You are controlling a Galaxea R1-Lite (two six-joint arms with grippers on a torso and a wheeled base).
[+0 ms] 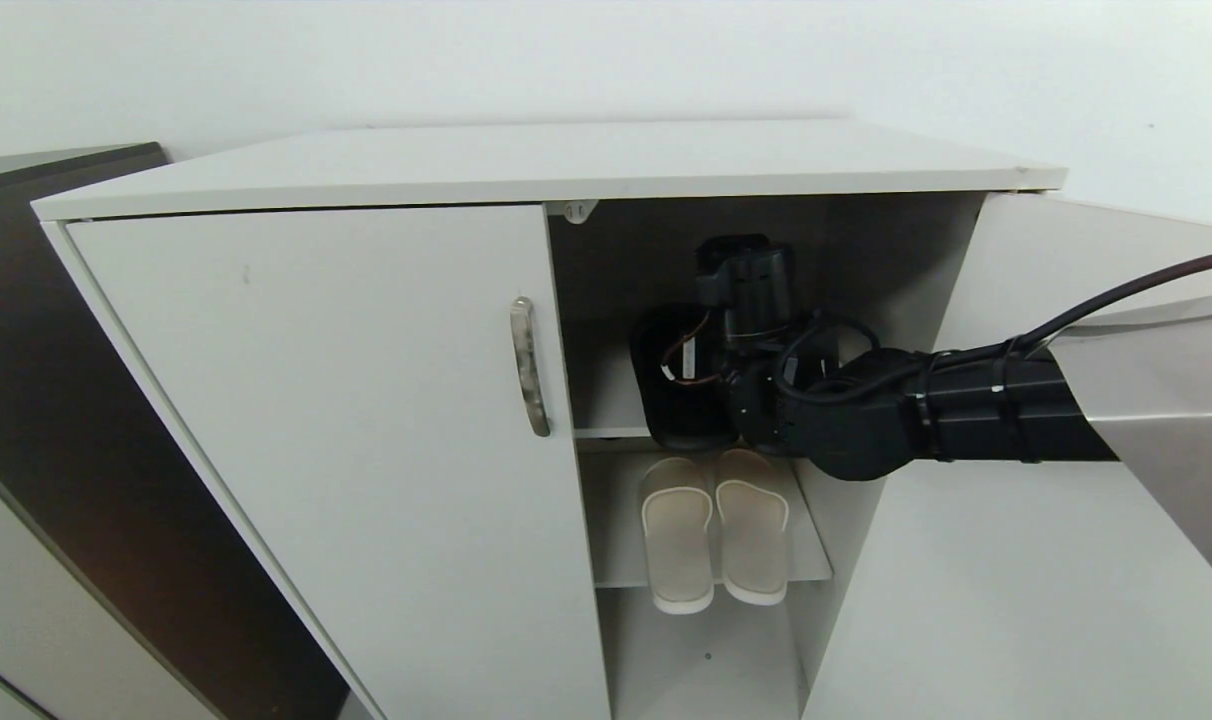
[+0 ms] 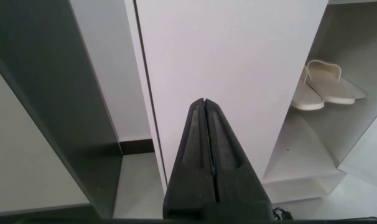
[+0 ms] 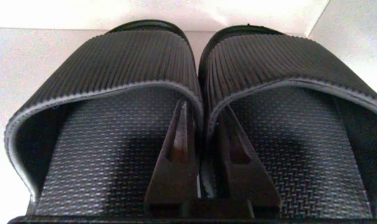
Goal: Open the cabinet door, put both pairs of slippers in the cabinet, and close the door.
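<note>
Cabinet [image 1: 566, 165]: the right-hand door [image 1: 966, 620] stands open and the left-hand door [image 1: 346, 420] is shut. The opening step is judged complete.

White slippers [image 1: 714, 530]: the pair lies side by side on the lower shelf [image 1: 616, 560], toes inward and heels slightly over the front edge. First pair judged stowed.

Black slippers [image 1: 671, 380]: the pair is inside the cabinet at the level of the upper shelf [image 1: 606, 400], near its front edge. The right gripper [image 3: 204, 155] holds them, its jaws clamped on the two adjoining inner side walls so both are carried as one. Whether the soles bear on the shelf cannot be told.

Left gripper [image 2: 204, 109]: jaws together, holding nothing, facing the shut left-hand door and well apart from the slippers.

Outstanding, by assessment: release the black pair, withdraw the right arm, and close the right-hand door. The task is judged past its midpoint.
</note>
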